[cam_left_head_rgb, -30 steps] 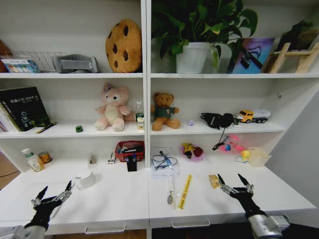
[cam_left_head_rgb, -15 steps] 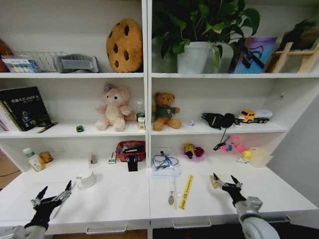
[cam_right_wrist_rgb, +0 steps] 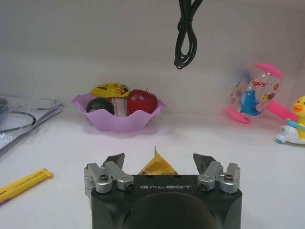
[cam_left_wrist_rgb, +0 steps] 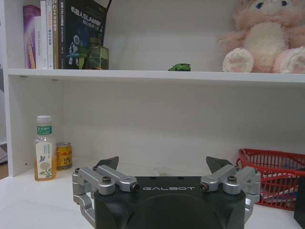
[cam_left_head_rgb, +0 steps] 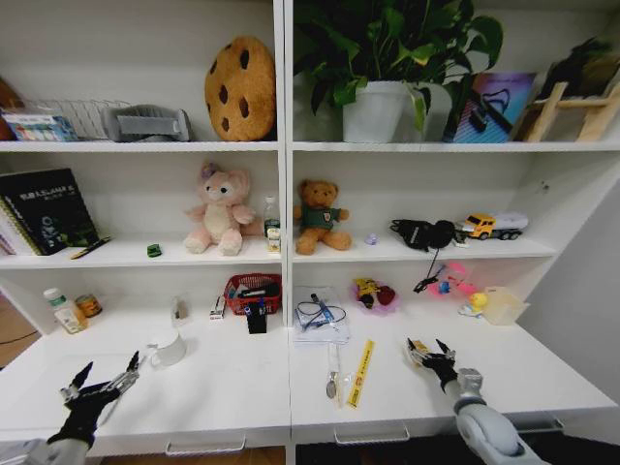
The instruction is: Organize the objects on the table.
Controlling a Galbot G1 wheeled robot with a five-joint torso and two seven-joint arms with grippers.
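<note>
The white table (cam_left_head_rgb: pixel 232 387) carries scattered objects. A small yellow packet (cam_left_head_rgb: pixel 417 355) lies at the front right, and my right gripper (cam_left_head_rgb: pixel 426 350) stands open right at it. In the right wrist view the yellow packet (cam_right_wrist_rgb: pixel 156 167) pokes up between the two fingers of the right gripper (cam_right_wrist_rgb: pixel 158 160), low over the tabletop. My left gripper (cam_left_head_rgb: pixel 102 380) hovers open at the front left corner, the left gripper (cam_left_wrist_rgb: pixel 162 163) holding nothing. A tiny green toy car (cam_left_head_rgb: pixel 153 250) sits on the shelf above; the left wrist view shows the car (cam_left_wrist_rgb: pixel 179 67) beside books.
On the table stand a white cup (cam_left_head_rgb: pixel 167 349), a red basket (cam_left_head_rgb: pixel 254 291), papers with a cable (cam_left_head_rgb: pixel 320 316), a yellow strip (cam_left_head_rgb: pixel 360 372), a purple fruit bowl (cam_right_wrist_rgb: pixel 116 110), a pink dolphin toy (cam_right_wrist_rgb: pixel 255 93), a bottle (cam_left_wrist_rgb: pixel 44 153) and a can (cam_left_wrist_rgb: pixel 64 154). Shelves rise behind.
The right gripper has moved left and farther onto the table, up to the yellow packet. The left gripper has stayed put.
</note>
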